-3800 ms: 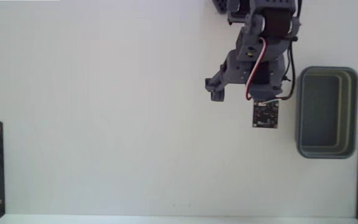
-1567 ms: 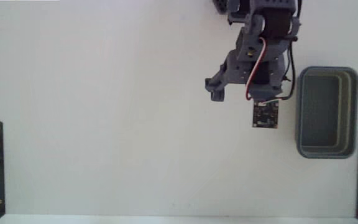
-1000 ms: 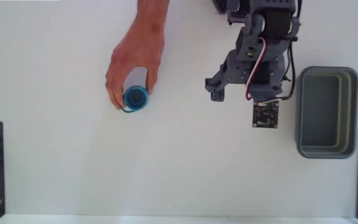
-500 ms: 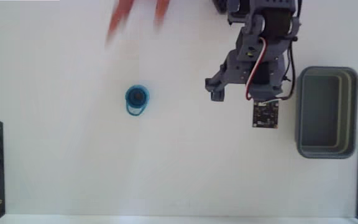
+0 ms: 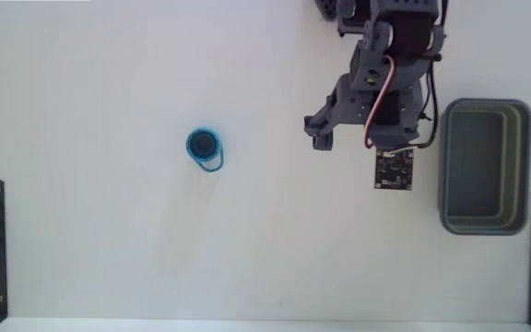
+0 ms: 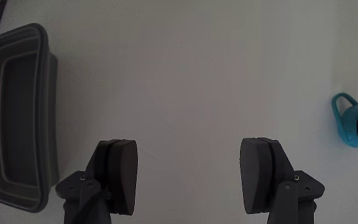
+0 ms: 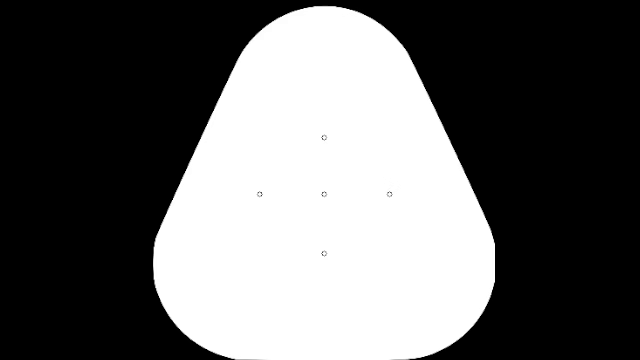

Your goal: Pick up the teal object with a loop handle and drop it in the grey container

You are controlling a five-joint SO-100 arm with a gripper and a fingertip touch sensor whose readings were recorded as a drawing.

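White table (image 5: 109,240), teal cup (image 5: 205,147) (handle beside it), grey tub (image 5: 485,221) well apart, end effector (image 6: 188,163) spread empty.

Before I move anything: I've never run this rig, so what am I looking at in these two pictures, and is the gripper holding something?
The fixed view looks straight down on a white table. The dark machine at the top is a small robot arm. Left of it sits the teal cup with a loop handle; at the right edge stands the grey tub, apparently empty. The wrist view rides on the arm: the two dark pads at the bottom are its gripper, jaws wide apart and holding nothing. There the tub shows at the left and the cup at the far right.
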